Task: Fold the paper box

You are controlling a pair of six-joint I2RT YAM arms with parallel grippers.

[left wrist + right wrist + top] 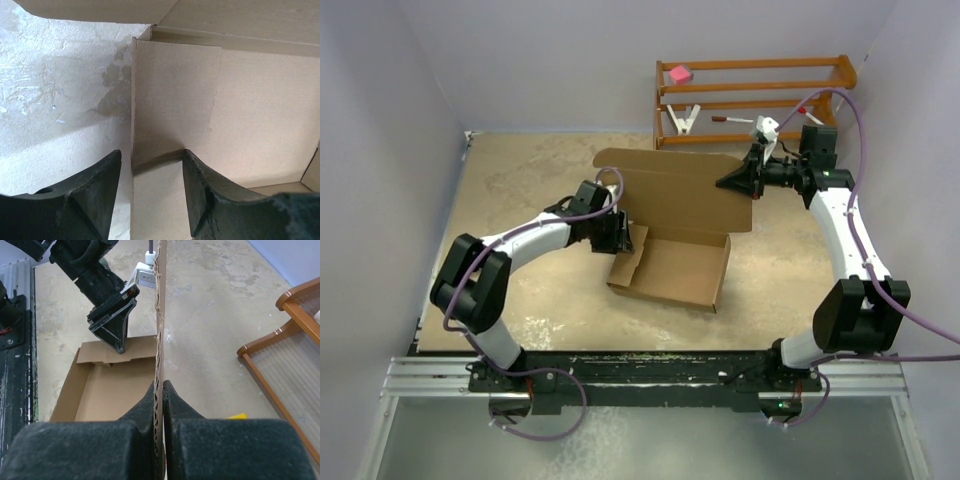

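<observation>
The paper box (675, 265) is a brown cardboard tray lying mid-table, with its big lid (680, 190) standing upright at the back. My right gripper (732, 183) is shut on the lid's right edge; in the right wrist view the corrugated edge (160, 315) runs up from between the pinched fingers of that gripper (159, 382). My left gripper (628, 238) is at the tray's left wall. In the left wrist view it (151, 152) stands open, its fingers astride the left edge of the side flap (170, 95), which leans over the tray floor (255, 120).
A wooden rack (760, 100) stands at the back right with a pink block (679, 74) and white clips on it. A small yellow piece (235, 416) lies on the table behind the lid. Grey walls close in left and right.
</observation>
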